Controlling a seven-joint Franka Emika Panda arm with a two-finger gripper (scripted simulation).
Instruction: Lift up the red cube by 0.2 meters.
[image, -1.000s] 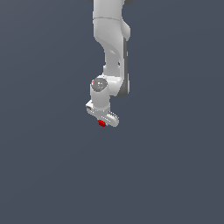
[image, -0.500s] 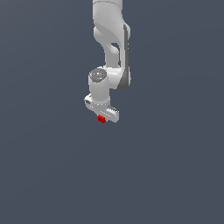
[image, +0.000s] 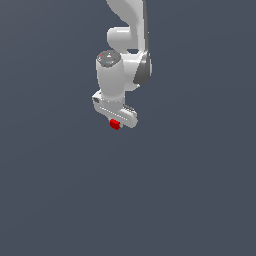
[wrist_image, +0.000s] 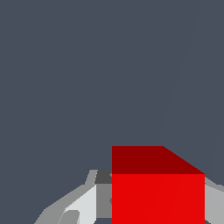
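Where pincer (image: 116, 123) closes, red cube (image: 115, 124) between.

We see the white arm (image: 127, 30) coming down from the top edge of the exterior view, bending at a rounded joint and ending in a thick upright wrist cylinder with a grey, dial-like cap. Below that cylinder sits the gripper (image: 116, 121), its flat white body tilted so that it slopes downward toward the exterior view's right. The red cube (image: 115, 124) pokes out just under that body, pressed up against it, with the jaws closed in on the cube from either side. All around lies a plain dark blue-grey backdrop; we can make out no edge or shadow beneath the cube.
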